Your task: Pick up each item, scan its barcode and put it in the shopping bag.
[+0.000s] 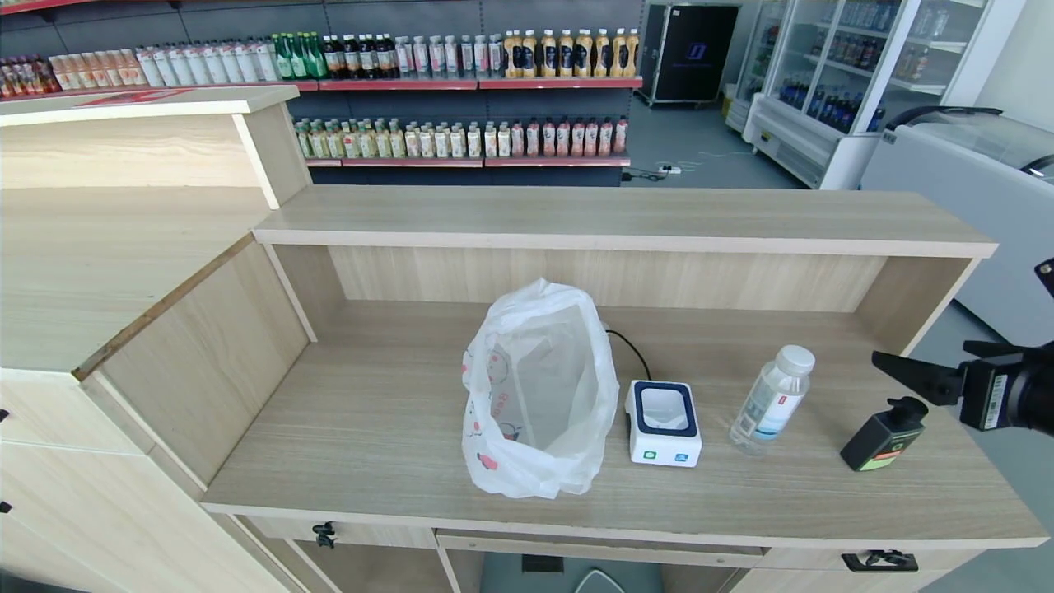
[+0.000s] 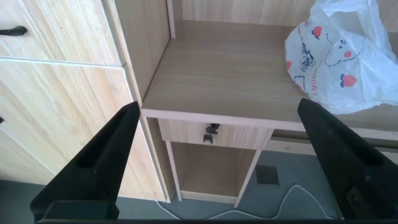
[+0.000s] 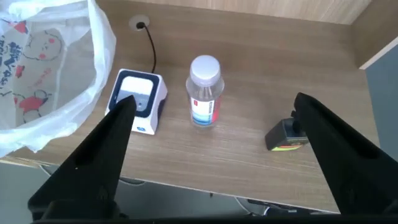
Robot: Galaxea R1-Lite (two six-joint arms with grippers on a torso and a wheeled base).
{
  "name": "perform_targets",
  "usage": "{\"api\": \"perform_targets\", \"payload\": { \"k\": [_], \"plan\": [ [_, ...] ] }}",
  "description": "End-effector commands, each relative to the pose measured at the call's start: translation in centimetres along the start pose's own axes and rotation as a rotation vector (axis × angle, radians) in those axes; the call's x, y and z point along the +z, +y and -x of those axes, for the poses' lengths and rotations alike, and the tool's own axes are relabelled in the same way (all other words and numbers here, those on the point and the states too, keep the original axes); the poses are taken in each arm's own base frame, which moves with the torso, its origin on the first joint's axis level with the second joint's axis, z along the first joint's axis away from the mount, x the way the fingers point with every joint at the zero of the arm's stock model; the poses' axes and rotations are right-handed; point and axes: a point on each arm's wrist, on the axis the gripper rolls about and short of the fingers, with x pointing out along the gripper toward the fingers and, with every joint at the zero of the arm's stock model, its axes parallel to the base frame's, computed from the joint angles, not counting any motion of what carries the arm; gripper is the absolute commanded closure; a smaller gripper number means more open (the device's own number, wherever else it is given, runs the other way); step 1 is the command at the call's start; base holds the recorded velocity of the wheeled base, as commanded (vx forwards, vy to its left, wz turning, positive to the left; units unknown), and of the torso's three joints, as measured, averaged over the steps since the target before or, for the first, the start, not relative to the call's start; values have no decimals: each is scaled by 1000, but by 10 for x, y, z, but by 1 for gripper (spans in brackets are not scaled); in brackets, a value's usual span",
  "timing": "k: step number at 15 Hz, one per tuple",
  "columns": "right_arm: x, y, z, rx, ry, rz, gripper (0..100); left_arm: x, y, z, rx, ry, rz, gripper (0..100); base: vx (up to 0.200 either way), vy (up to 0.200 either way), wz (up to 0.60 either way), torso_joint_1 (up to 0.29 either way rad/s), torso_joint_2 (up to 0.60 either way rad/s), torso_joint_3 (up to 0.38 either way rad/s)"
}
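Nearest, in front of the left corner of the wooden checkout counter (image 1: 395, 461) and higher than its top, the left gripper (image 2: 217, 104) hangs with its jaws spread wide and nothing between them. The right gripper (image 3: 214, 118) is out beyond the counter's right end, also spread wide and empty, facing the items.

On the counter, from left to right, stand a thin white shopping bag (image 1: 539, 395) with its mouth open upward, a small white barcode scanner (image 1: 664, 422) just beside it, an upright clear water bottle (image 1: 772, 400), and a small black pump-top bottle (image 1: 883, 436) nearest the right gripper. No item is picked up yet.

Likely risks: the tall, narrow water bottle could topple and roll if a finger brushes it. The black bottle sits near the right end and could be pushed off. The floppy bag could fold shut when something is dropped in.

There is open counter left of the bag. Behind it, the scanner's cable (image 1: 630, 350) runs to the back panel, and a raised ledge (image 1: 626, 218) caps the rear, so lifting room is best toward the front.
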Motion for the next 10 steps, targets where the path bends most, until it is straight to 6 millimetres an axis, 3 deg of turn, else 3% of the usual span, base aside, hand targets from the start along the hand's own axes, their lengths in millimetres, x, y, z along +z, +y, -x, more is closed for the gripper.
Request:
{"api": "perform_targets", "payload": {
  "k": [1, 10],
  "plan": [
    [-32, -21, -45, -40, 126, 26, 0, 0, 0, 0, 1, 0, 0, 0, 0, 0, 0, 0, 0, 0],
    [-75, -39, -74, -22, 282, 27, 0, 0, 0, 0, 1, 0, 0, 0, 0, 0, 0, 0, 0, 0]
  ]
}}
